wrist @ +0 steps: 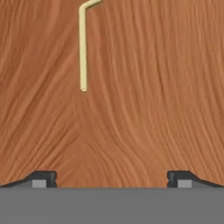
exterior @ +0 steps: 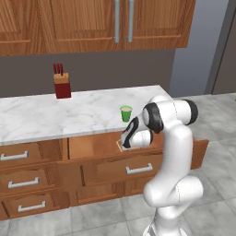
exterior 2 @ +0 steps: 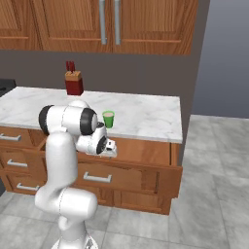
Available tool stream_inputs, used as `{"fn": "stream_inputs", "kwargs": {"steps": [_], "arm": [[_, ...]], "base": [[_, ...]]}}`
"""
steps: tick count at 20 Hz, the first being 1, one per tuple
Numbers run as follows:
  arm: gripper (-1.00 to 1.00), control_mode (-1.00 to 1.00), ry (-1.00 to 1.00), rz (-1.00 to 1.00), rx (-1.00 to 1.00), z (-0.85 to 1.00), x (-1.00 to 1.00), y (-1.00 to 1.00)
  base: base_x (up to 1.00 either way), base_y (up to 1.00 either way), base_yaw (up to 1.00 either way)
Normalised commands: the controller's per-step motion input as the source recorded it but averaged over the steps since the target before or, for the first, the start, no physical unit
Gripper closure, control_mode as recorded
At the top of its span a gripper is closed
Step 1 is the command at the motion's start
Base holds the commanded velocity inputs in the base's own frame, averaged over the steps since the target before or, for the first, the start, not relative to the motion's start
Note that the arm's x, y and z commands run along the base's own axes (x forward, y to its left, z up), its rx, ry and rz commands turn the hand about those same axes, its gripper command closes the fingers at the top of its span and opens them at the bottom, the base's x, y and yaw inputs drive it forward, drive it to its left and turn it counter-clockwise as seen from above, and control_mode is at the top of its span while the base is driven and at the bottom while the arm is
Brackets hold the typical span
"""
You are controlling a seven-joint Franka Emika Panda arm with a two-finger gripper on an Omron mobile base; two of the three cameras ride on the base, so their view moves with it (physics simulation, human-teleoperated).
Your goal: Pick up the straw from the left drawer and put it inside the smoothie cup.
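Observation:
The straw (wrist: 82, 48) lies flat on the wood bottom of the right drawer (wrist: 144, 87), a thin pale yellow-green stick with a short bend at its far end. My gripper (wrist: 112, 178) hovers over the drawer floor, open, with nothing between its fingers (wrist: 41, 177). The straw's near tip is ahead of the gripper and left of its midline. The base views show the drawer (exterior: 92, 145) pulled out under the counter, with my gripper (exterior: 123, 144) reaching down into it. The smoothie cup (exterior: 126, 113), small and green, stands on the marble counter just behind the drawer; from the other side the cup (exterior 2: 108, 118) is near the counter's front edge.
A red knife block (exterior: 61, 83) stands at the back of the counter (exterior: 41, 117). The open drawer's front panel and silver bar handle (exterior: 139, 169) jut toward the base. Narrow stacked drawers (exterior: 20, 184) sit to the left, and wall cabinets (exterior: 92, 23) hang above.

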Motion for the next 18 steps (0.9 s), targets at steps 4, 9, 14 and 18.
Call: {"fn": "stream_inputs", "kwargs": {"steps": [4, 9, 14, 18], "arm": [[-1.00, -1.00, 0.16, 0.00, 0.00, -0.31, 0.00, 0.00], [-1.00, -1.00, 0.21, 0.00, 0.00, -0.23, -0.21, 0.00], [-1.00, -1.00, 0.17, 0.00, 0.00, -0.14, -0.91, 0.00], [-1.00, -1.00, 0.06, 0.00, 0.00, -0.03, -1.00, 0.00]], "base": [[0.00, 0.00, 0.00], [0.00, 0.00, 0.00], [0.00, 0.00, 0.00], [0.00, 0.00, 0.00]]}}
